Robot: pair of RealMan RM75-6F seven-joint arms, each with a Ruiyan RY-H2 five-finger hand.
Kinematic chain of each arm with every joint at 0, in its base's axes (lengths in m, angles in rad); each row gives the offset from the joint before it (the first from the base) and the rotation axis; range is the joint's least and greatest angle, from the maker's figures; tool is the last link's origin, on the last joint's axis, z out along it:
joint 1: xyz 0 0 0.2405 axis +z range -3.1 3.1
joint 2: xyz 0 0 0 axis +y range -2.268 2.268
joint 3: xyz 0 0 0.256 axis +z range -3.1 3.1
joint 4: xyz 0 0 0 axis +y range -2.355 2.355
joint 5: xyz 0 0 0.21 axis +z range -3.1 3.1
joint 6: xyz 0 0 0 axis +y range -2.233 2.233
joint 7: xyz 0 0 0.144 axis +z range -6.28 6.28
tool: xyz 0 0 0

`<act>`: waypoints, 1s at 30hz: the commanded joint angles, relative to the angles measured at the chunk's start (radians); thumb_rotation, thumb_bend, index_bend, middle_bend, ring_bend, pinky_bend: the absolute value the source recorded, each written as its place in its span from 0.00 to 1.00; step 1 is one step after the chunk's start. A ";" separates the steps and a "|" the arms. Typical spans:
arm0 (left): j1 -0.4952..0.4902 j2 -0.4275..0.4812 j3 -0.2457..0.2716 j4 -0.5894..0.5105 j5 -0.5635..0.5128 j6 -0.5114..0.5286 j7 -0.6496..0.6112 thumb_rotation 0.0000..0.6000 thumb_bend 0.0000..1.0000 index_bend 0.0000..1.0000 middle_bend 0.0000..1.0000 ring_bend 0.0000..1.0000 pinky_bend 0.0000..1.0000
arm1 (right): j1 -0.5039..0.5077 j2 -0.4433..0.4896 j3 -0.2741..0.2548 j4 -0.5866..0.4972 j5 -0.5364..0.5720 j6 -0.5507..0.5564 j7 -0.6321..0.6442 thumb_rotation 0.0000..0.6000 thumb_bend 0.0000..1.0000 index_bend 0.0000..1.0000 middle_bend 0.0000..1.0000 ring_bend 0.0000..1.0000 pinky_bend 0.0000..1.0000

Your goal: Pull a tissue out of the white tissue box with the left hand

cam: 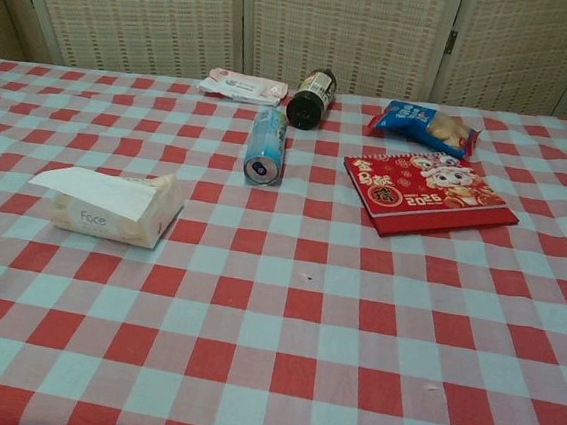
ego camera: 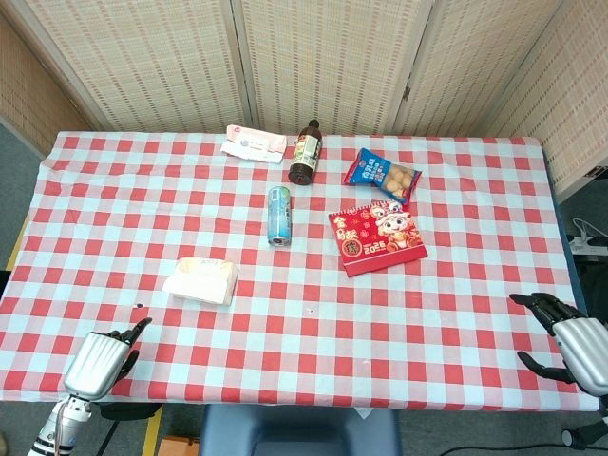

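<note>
The white tissue box (ego camera: 200,279) lies on the red-and-white checked table, left of centre; in the chest view the tissue box (cam: 111,207) shows a white tissue lying flat along its top. My left hand (ego camera: 103,357) hovers at the table's near left corner, below and left of the box, holding nothing, with a finger pointing toward the table. My right hand (ego camera: 565,337) is at the near right edge, fingers spread and empty. Only a fingertip of my left hand shows in the chest view.
A blue can (ego camera: 278,216) lies on its side mid-table. Behind it lie a dark bottle (ego camera: 306,152), a white-pink wipes pack (ego camera: 253,144) and a blue snack bag (ego camera: 382,174). A red calendar (ego camera: 377,238) lies right of centre. A folding screen stands behind.
</note>
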 commanded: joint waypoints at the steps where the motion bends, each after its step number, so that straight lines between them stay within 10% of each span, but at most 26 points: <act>1: 0.000 -0.003 0.000 0.003 0.001 0.000 0.002 1.00 0.42 0.24 0.65 0.72 0.89 | 0.002 0.000 -0.001 -0.003 0.002 -0.005 -0.005 1.00 0.19 0.16 0.21 0.13 0.29; 11: -0.018 -0.037 -0.024 0.033 0.030 0.030 0.010 1.00 0.42 0.23 0.68 0.73 0.89 | 0.000 -0.001 -0.001 -0.007 0.004 -0.005 -0.013 1.00 0.19 0.16 0.21 0.13 0.29; 30: -0.228 -0.432 -0.141 0.562 0.036 -0.016 -0.015 1.00 0.43 0.22 0.78 0.82 0.92 | 0.013 0.015 -0.008 -0.023 0.016 -0.048 -0.024 1.00 0.19 0.16 0.21 0.13 0.29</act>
